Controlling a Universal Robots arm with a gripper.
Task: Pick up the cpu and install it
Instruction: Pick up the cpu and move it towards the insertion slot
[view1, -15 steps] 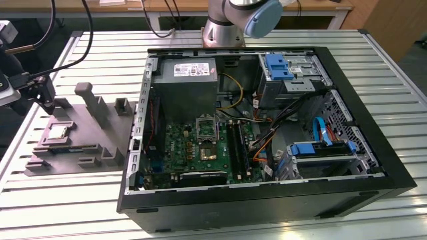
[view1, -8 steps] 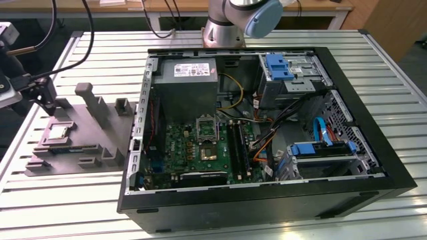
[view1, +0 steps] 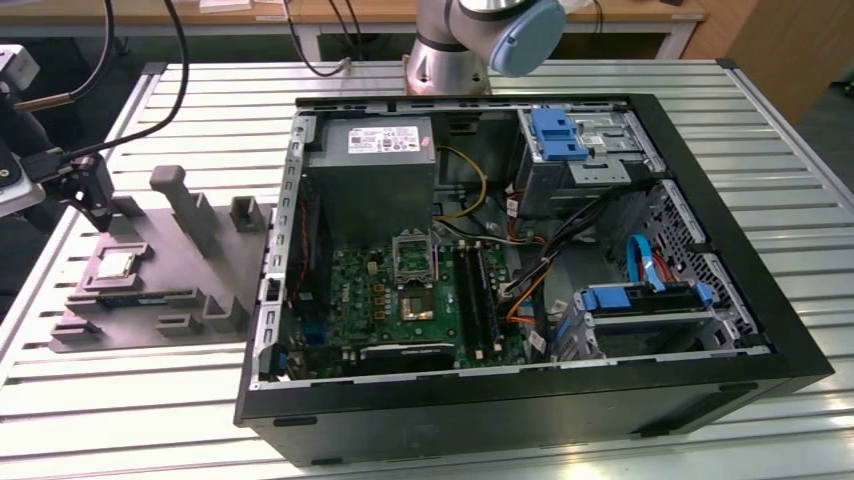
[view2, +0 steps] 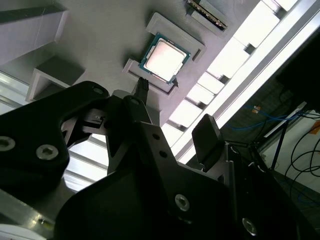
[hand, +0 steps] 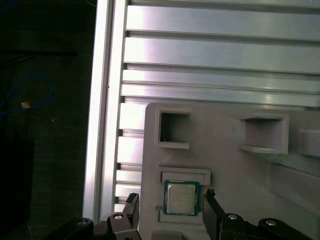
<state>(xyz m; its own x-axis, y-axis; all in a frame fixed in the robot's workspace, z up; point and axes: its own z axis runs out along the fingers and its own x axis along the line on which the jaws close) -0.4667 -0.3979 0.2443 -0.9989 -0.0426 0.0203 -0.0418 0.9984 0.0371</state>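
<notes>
Jaws of our gripper (hand: 170, 196) stand apart just above the cpu (hand: 181, 198), which we see lying in its pocket on the grey tray (hand: 235, 170).

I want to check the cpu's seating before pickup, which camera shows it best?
The second wrist view: the cpu is largest there, unobstructed in the tray. The first wrist view shows the cpu square-on but smaller; the exterior view, tiny.
</notes>
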